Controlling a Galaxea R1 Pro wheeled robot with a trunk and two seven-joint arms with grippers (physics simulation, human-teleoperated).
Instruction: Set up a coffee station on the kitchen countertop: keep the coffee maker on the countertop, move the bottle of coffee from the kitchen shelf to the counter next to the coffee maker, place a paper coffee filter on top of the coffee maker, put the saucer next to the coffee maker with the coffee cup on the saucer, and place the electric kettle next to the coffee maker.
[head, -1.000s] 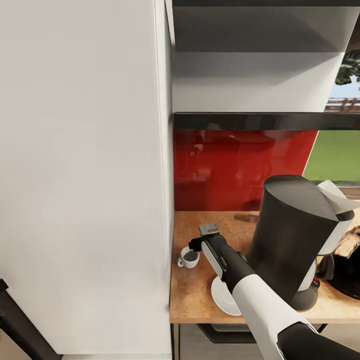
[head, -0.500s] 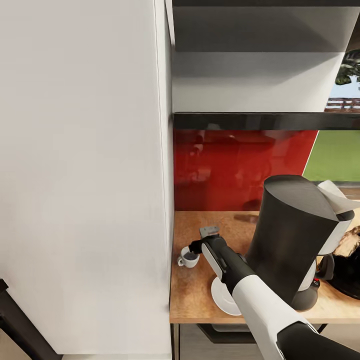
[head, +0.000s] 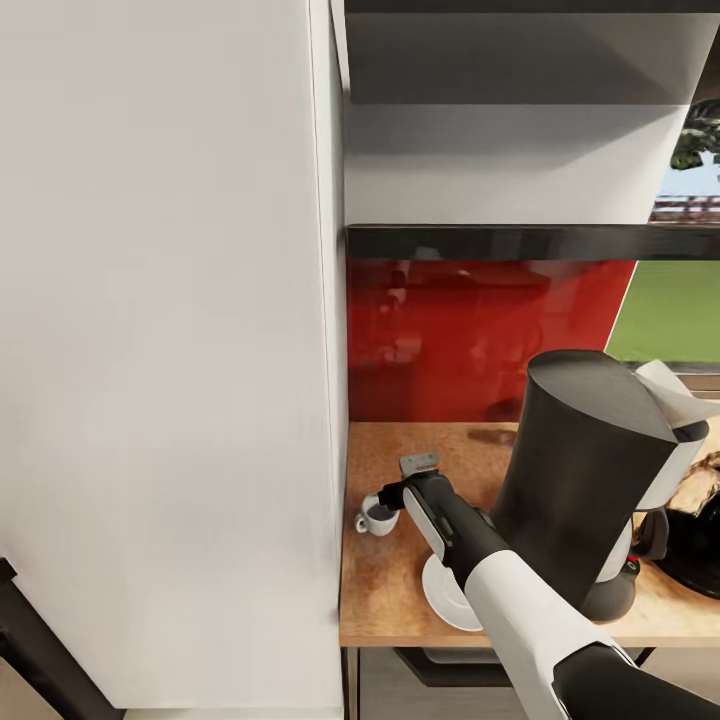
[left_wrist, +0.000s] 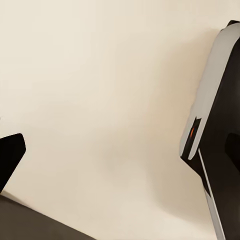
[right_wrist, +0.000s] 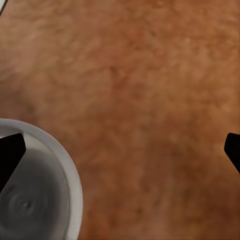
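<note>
The white coffee cup stands on the kitchen countertop by the white side panel. My right gripper hangs just above it, pointing down and open. In the right wrist view one fingertip is over the cup and the other over bare wood. The saucer lies near the front edge, partly under my forearm. The coffee maker stands to the right with a white paper filter on top. The electric kettle is at the right edge. The bottle of coffee is out of view. My left gripper's fingertip shows before a beige surface.
A tall white cabinet side walls off the counter's left end. A dark shelf spans above a red glossy backsplash. A white and black robot part shows in the left wrist view.
My right gripper has stayed in place over the coffee cup. The cup, the saucer and the coffee maker have stayed put.
</note>
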